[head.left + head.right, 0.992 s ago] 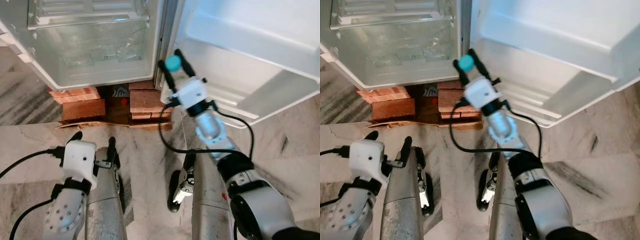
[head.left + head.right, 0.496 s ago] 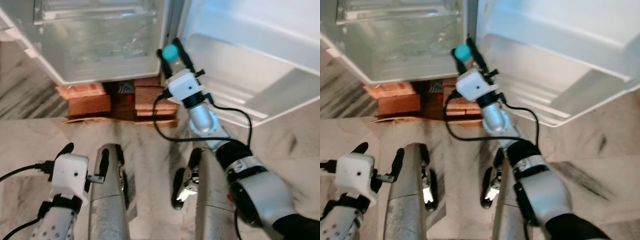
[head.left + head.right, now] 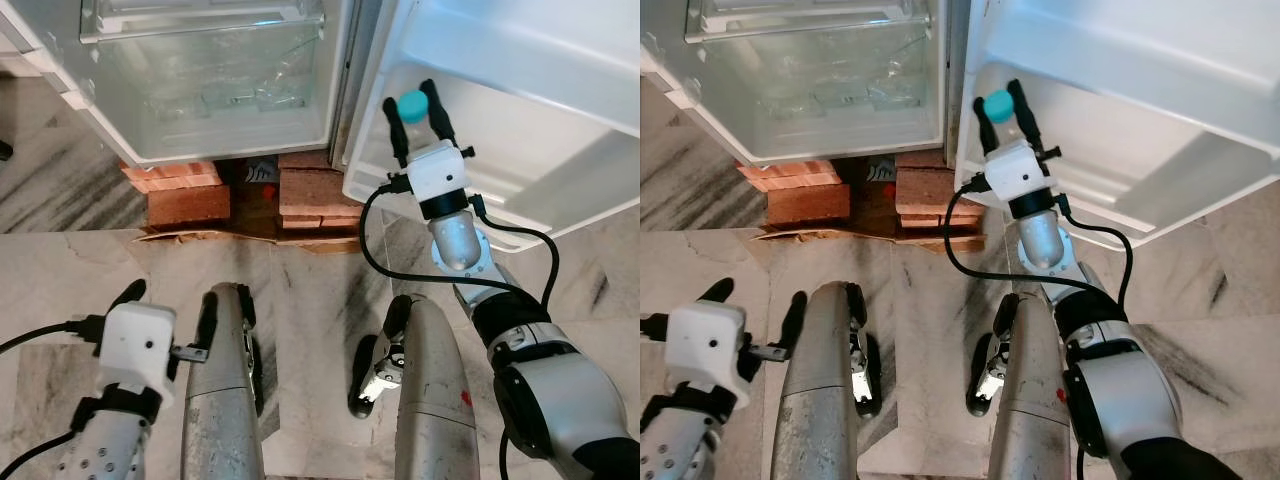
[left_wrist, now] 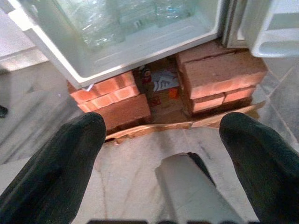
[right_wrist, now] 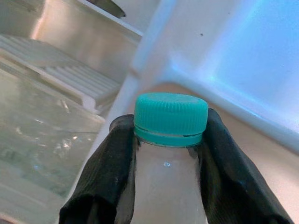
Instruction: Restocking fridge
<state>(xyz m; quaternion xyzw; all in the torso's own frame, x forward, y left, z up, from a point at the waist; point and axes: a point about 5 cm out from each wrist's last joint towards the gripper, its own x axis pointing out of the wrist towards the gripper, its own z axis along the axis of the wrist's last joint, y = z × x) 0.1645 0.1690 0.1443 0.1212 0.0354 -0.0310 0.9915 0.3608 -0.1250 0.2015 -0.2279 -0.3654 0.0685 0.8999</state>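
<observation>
Right pincer (image 3: 412, 108) raised in front of the open white fridge door (image 3: 560, 90), at the door's lower inner shelf near its hinge-side corner; its two black fingers (image 5: 105, 163) are closed on the neck of a clear plastic bottle with a teal ribbed screw cap (image 5: 170, 119) — cap stands just above the fingertips, bottle upright between them. Bottle is held in the air, not set on any shelf. Left pincer (image 3: 170, 310) hangs low over the grey-veined marble floor (image 3: 60, 270), beside the robot's left silver leg; fingers (image 4: 56, 172) spread wide apart with nothing between them. White fridge body (image 3: 215, 70) stands open to the left of the door; clear plastic bottles or packs lie at the bottom of the compartment, details not resolvable through the glare. Fridge rests on stacked red-brown bricks (image 4: 219, 79) — one stack under each front corner, with a strip of brown cardboard (image 4: 187, 126) along the floor in front of them.
</observation>
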